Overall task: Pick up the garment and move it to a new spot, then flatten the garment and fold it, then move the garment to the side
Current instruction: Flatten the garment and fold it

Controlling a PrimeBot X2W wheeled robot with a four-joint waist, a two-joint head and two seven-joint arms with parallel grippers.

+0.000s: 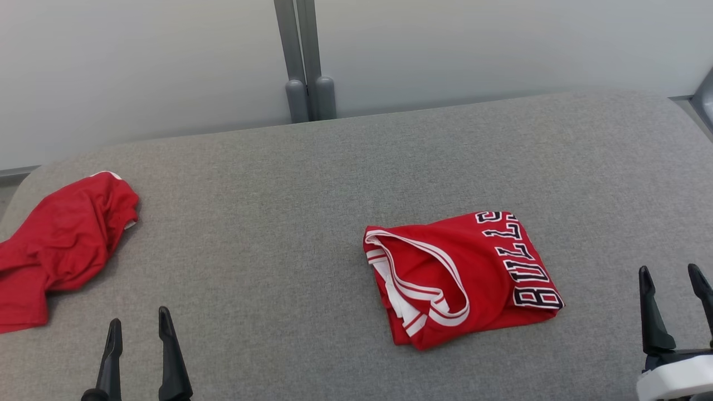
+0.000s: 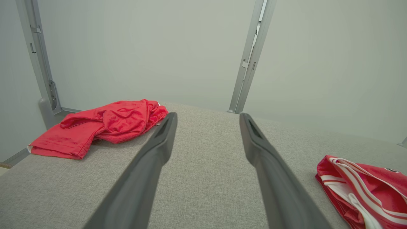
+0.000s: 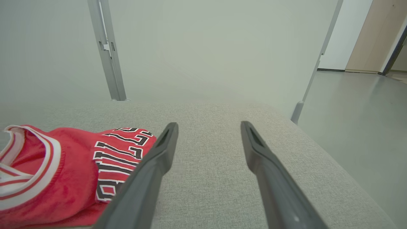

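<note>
On grey fabric table: folded red white-trimmed jersey (black lettering up) centre-right; crumpled red garment far left. Left gripper, right gripper released, empty.

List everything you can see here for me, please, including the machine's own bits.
Bulls jersey: one, red with white trim and dark lettering, folded, right of the table's middle.
crumpled garment: one, red, at the table's left edge.
table: one, grey fabric top, under both garments.
upright posts: a pair, grey, behind the far edge.
wall panels: pale, behind the table.
left end effector: one, dark fingers, open, lower left.
right end effector: one, dark fingers, open, lower right.
</note>
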